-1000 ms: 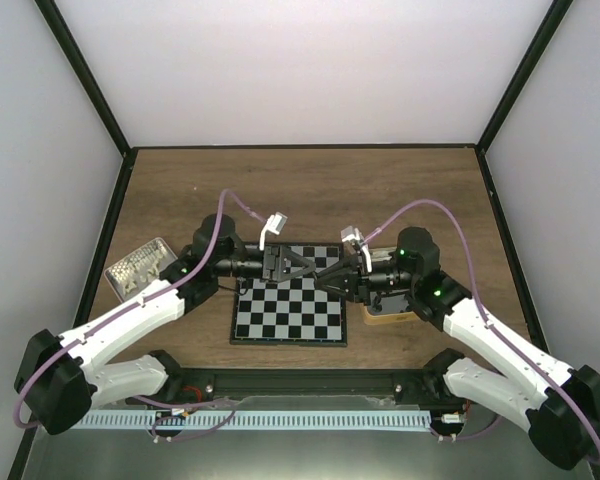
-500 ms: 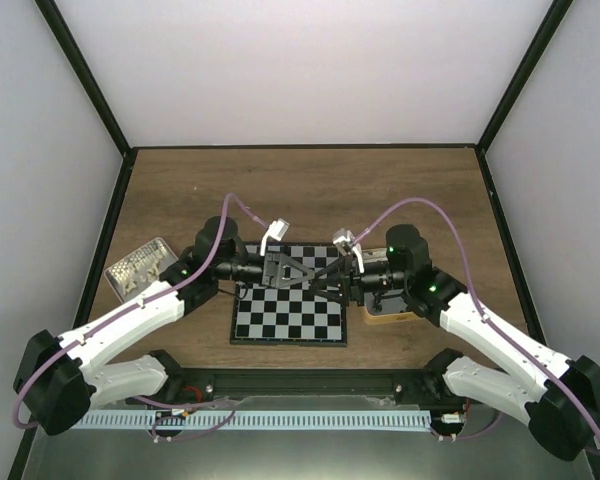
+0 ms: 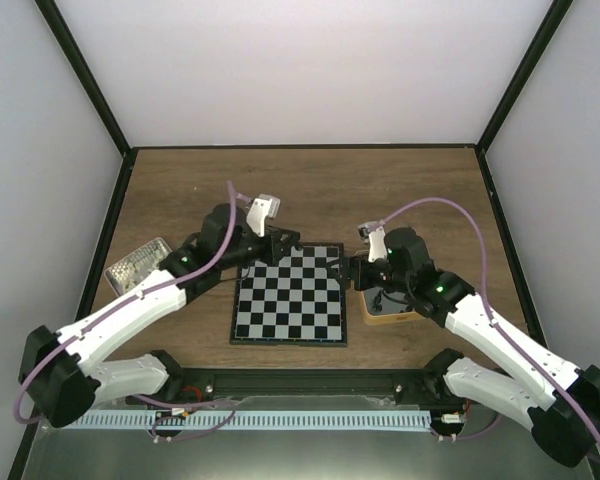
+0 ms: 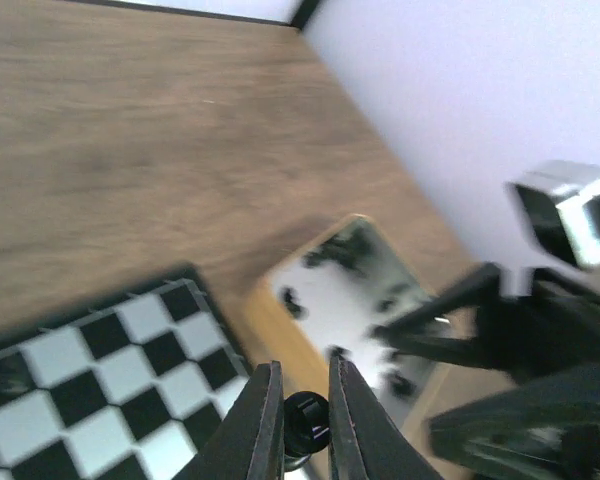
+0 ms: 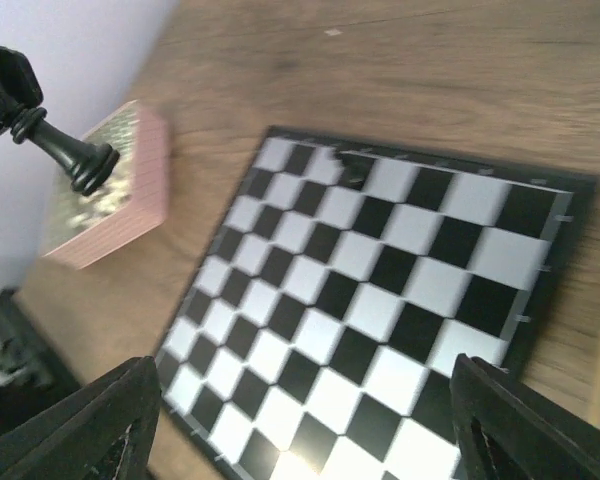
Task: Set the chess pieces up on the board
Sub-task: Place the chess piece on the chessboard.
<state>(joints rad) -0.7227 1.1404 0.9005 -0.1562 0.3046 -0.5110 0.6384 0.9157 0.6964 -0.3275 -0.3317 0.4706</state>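
A second ago the two arms had their tips nosed together over the far edge of the board [image 3: 290,300]; now they have drawn apart. The left end effector [image 3: 278,246] has swung back over the board's far left corner. The right end effector [image 3: 353,268] has retreated toward the tin [image 3: 390,308], which lies just below and behind it, off the board's right edge.

The left one is pinching a black chess piece [image 4: 305,422] between its fingers [image 4: 265,420], held up off the surface [image 3: 310,185]. In the right wrist view that piece hangs in the air with its base tilted toward the board, and the pink tray [image 5: 110,190] lies beyond it. The right one stands spread wide with nothing in it.

To my eye that was a hand-over, right to left. If so, the left arm now has to set the piece down on a square beneath its tips. The right is free to dip into the tin under it, where other pieces [image 4: 292,298] show as dark shapes.

A dark blur [image 5: 352,168] on a far-row square may be a piece already placed, but it is too smeared to be sure. The rest of the board looks bare, so I'd say the job is barely begun.
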